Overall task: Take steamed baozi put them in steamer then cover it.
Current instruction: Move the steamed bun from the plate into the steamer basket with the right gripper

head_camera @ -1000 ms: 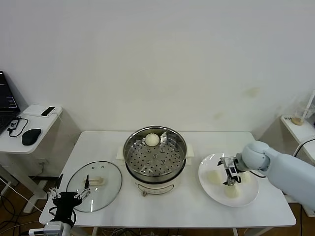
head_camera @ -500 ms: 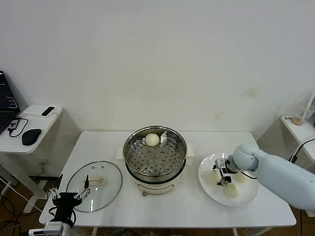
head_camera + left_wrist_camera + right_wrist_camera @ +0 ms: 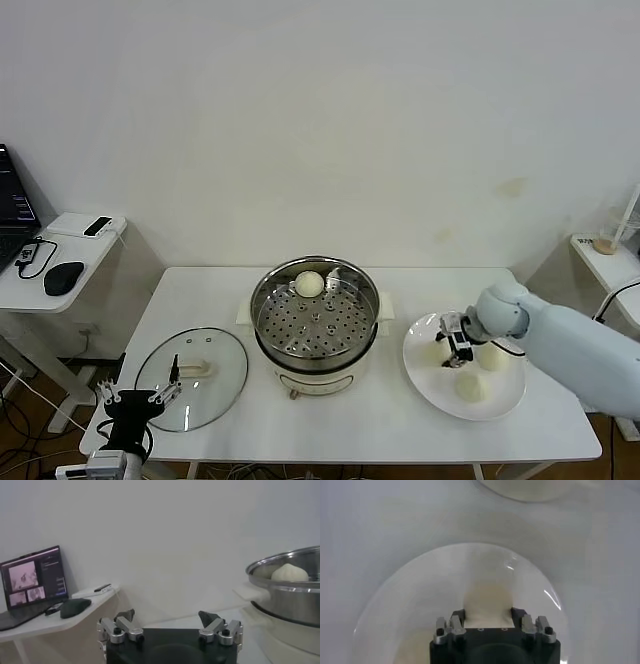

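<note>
The steamer (image 3: 316, 318), a shiny steel pot on a white base, stands mid-table with one steamed baozi (image 3: 309, 284) on its perforated tray. A white plate (image 3: 500, 400) lies to its right. My right gripper (image 3: 453, 342) is over the plate's left part, shut on a cream baozi (image 3: 435, 352). The right wrist view shows that baozi (image 3: 487, 600) squeezed between the fingers of the right gripper (image 3: 487, 615) above the plate (image 3: 410, 595). Two more baozi (image 3: 469, 386) (image 3: 493, 356) rest on the plate. My left gripper (image 3: 140, 400) waits open at the table's front left corner.
A glass lid (image 3: 192, 376) lies flat on the table left of the steamer, just beyond the left gripper (image 3: 167, 617). The left wrist view shows the steamer (image 3: 287, 587) with its baozi (image 3: 290, 572). A side table with a mouse (image 3: 63, 277) stands at far left.
My right gripper has shifted across the plate toward the steamer and shut on a baozi. The left arm has not moved.
</note>
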`<state>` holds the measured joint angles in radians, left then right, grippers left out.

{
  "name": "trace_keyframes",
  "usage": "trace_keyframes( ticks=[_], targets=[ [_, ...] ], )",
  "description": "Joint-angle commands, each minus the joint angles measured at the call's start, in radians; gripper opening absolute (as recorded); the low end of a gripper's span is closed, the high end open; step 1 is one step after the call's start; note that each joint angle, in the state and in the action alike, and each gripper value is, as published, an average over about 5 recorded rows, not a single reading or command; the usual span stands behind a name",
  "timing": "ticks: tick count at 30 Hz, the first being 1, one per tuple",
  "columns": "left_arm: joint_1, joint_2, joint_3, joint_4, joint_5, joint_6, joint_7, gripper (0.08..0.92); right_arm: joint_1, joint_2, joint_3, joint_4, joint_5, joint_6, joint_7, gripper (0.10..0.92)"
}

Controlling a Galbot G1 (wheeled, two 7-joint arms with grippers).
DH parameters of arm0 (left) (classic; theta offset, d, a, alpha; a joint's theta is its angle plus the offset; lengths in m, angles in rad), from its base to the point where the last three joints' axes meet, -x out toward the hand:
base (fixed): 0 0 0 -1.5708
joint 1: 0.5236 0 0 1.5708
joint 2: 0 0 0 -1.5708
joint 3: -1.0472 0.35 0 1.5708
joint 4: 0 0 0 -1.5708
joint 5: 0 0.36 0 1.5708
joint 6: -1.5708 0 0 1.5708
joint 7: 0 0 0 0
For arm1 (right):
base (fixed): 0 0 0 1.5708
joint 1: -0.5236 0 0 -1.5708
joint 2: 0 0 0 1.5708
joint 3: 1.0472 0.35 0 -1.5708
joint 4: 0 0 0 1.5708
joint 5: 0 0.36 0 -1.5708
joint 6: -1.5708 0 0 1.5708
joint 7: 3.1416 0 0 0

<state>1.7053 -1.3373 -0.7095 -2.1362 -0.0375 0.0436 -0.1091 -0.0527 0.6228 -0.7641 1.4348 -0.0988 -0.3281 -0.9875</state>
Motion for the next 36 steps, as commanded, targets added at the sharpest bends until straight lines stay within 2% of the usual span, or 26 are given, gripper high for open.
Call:
trace_keyframes(
  ticks=[1, 8, 16, 28, 36],
  targets=[
    [-0.001, 0.001, 0.002, -0.001, 0.000, 0.001, 0.000, 0.823, 0.170, -0.042, -0.036, 0.024, 0.070, -0.001, -0.017, 0.585],
    [-0.001, 0.012, 0.007, -0.006, -0.005, 0.006, 0.000, 0.823, 0.445, -0.023, -0.159, 0.061, 0.222, -0.030, 0.005, 0.593],
    [-0.006, 0.018, 0.007, -0.011, -0.008, 0.009, 0.002, 0.823, 0.644, 0.175, -0.286, 0.073, 0.375, -0.108, 0.053, 0.594],
    [-0.014, 0.012, -0.013, 0.004, -0.012, 0.009, 0.004, 0.823, 0.538, 0.530, -0.330, -0.023, 0.534, -0.226, 0.158, 0.594],
    [-0.015, 0.003, -0.020, -0.005, -0.010, 0.008, 0.004, 0.823, 0.471, 0.674, -0.369, -0.116, 0.591, -0.298, 0.225, 0.602]
  ],
)
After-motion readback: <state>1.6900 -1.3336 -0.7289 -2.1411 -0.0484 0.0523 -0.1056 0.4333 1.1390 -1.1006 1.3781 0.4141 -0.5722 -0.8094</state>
